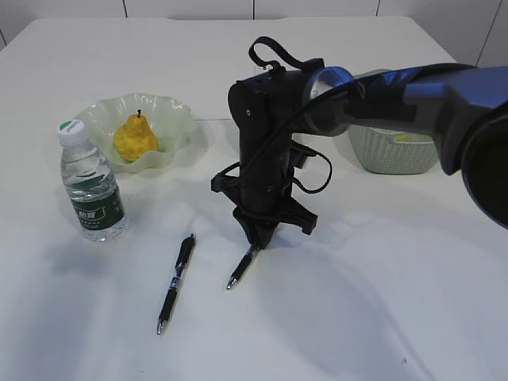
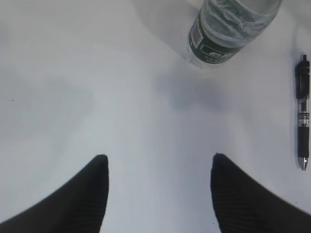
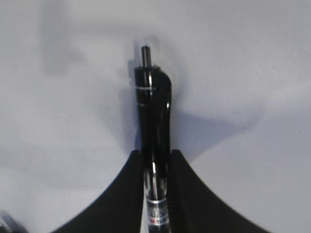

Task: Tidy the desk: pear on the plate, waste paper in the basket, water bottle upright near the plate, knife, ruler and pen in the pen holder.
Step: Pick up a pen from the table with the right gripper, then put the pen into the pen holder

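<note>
The pear [image 1: 136,136] sits in the plate [image 1: 176,119] at the far left of the table [image 1: 381,302]. The water bottle [image 1: 90,183] stands upright just before the plate. One pen [image 1: 175,282] lies right of the bottle; a second pen [image 1: 240,269] is beyond it, held in my right hand [image 1: 258,238]. The basket [image 1: 393,151] stands far right.

Looks like a lab or test bench to me: I'm working over a plain white desk [image 1: 381,302] against white panelled walls, nothing homely around. Props are staged, not lived-in: a pear [image 1: 136,136] on a plate [image 1: 178,119], a water bottle [image 1: 90,184], a loose pen [image 1: 176,281], a basket [image 1: 393,152].
</note>
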`<state>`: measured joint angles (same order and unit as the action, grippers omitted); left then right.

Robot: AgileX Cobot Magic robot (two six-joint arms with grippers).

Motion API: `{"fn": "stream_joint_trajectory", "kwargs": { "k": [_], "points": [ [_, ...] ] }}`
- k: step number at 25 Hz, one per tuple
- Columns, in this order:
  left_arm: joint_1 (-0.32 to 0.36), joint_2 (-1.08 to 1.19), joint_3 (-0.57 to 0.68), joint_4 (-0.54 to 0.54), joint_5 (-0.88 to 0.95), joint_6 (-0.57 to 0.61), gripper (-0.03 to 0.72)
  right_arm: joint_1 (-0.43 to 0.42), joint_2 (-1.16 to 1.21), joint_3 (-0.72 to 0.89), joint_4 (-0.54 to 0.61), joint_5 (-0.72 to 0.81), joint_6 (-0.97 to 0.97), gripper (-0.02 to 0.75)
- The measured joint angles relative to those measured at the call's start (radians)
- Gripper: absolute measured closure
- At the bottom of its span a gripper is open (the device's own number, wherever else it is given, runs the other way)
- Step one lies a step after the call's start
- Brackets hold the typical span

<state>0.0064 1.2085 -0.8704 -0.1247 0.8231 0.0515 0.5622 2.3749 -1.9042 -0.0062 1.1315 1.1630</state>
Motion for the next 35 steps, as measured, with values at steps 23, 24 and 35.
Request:
{"fn": "stream_joint_trajectory", "kwargs": {
  "k": [23, 24, 35],
  "points": [
    [0.0, 0.0, 0.0, 0.0, 0.0, 0.0, 0.223, -0.014, 0.0, -0.282, -0.097, 0.09, -0.2, 0.654],
    [0.0, 0.0, 0.0, 0.0, 0.0, 0.0, 0.223, -0.016, 0.0, -0.293, -0.102, 0.09, -0.214, 0.654],
    [0.0, 0.0, 0.0, 0.0, 0.0, 0.0, 0.223, -0.018, 0.0, -0.334, -0.144, 0.097, -0.28, 0.654]
  ]
}}
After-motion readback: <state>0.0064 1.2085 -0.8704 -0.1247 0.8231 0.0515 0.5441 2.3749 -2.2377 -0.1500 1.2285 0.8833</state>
